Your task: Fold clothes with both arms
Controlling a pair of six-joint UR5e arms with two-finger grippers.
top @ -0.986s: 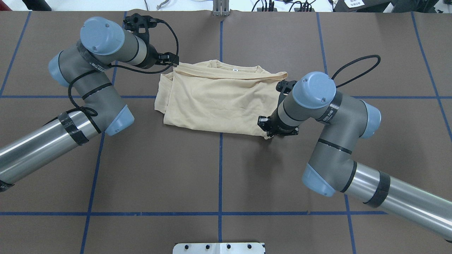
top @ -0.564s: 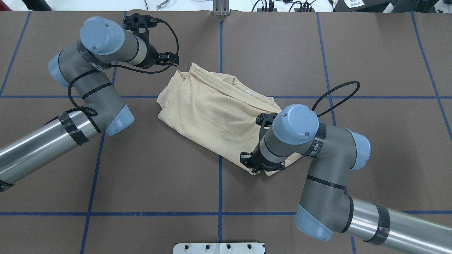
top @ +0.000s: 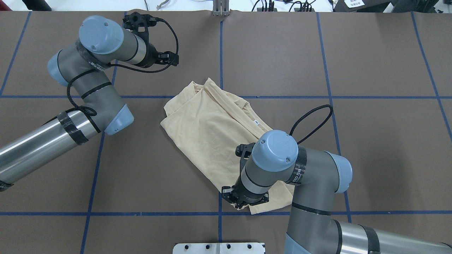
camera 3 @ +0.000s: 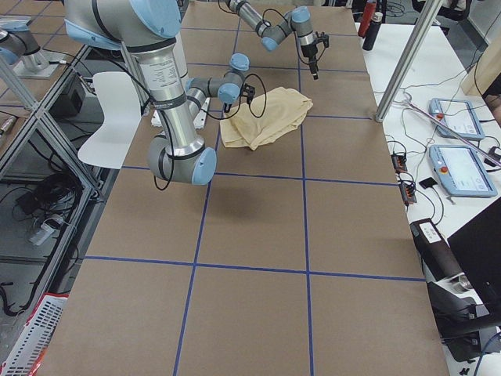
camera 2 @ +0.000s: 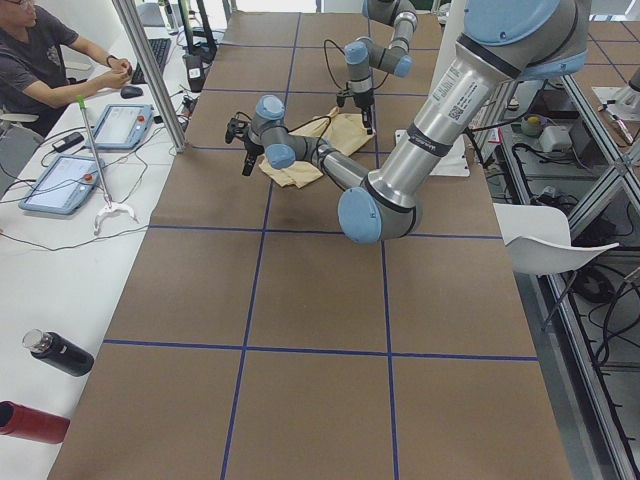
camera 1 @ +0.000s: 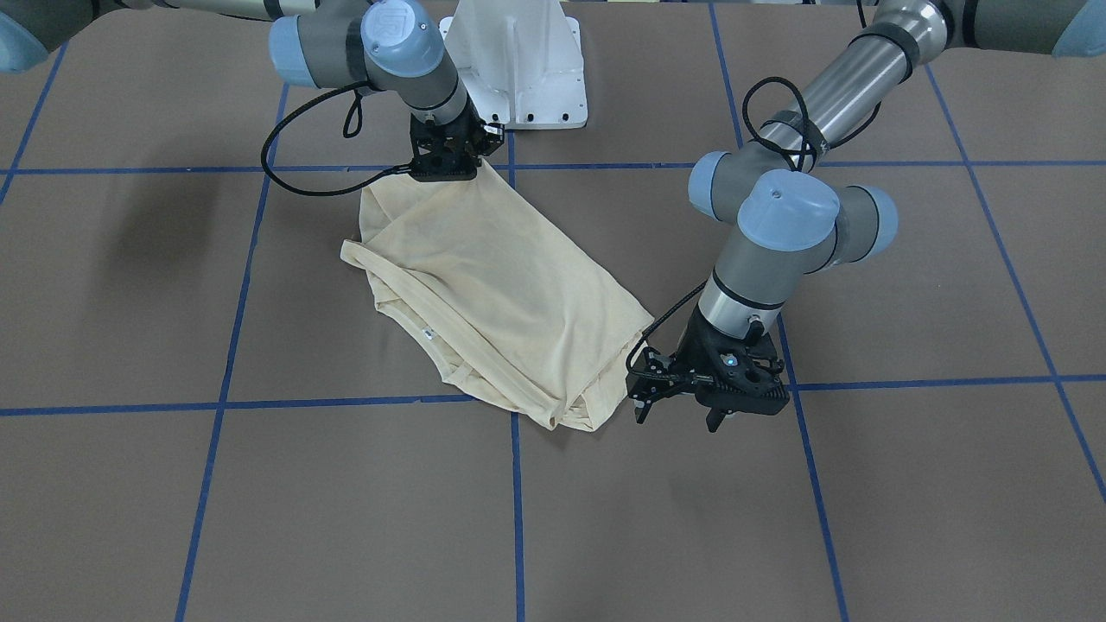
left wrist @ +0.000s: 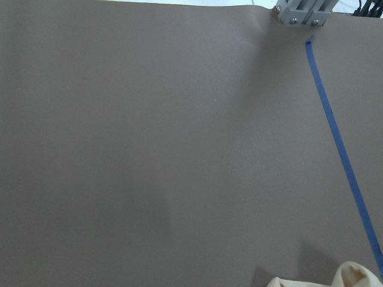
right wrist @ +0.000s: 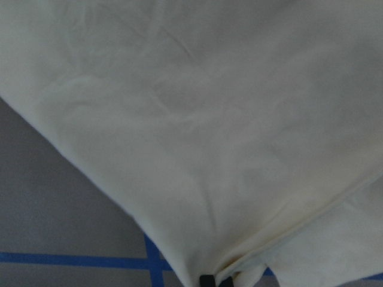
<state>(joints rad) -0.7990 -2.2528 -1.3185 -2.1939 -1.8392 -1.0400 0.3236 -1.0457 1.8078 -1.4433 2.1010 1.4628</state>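
Observation:
The clothes are one pale cream-yellow shirt (top: pixel 208 130), folded and lying diagonally on the brown table; its small white neck tag (top: pixel 256 122) shows at the collar. My right gripper (top: pixel 243 201) is shut on the shirt's near corner close to the robot base; it shows again in the front view (camera 1: pixel 445 162). In the right wrist view the shirt (right wrist: pixel 191 119) fills the frame, with a dark fingertip (right wrist: pixel 206 280) at the bottom edge. My left gripper (camera 1: pixel 676 419) stands open just beside the shirt's (camera 1: pixel 492 285) far corner, holding nothing. It also shows in the overhead view (top: pixel 173 58).
The white pedestal base (camera 1: pixel 518 60) stands right behind the right gripper. Blue tape lines (top: pixel 220 155) grid the table. A metal post (top: pixel 220 8) sits at the far edge. A seated person (camera 2: pixel 45 60), tablets (camera 2: pixel 60 180) and bottles (camera 2: pixel 55 352) are at the side bench.
My right gripper has pulled its corner of the shirt toward the robot base, swinging the shirt from level to diagonal. The far corner slid away from the left gripper, which stayed put.

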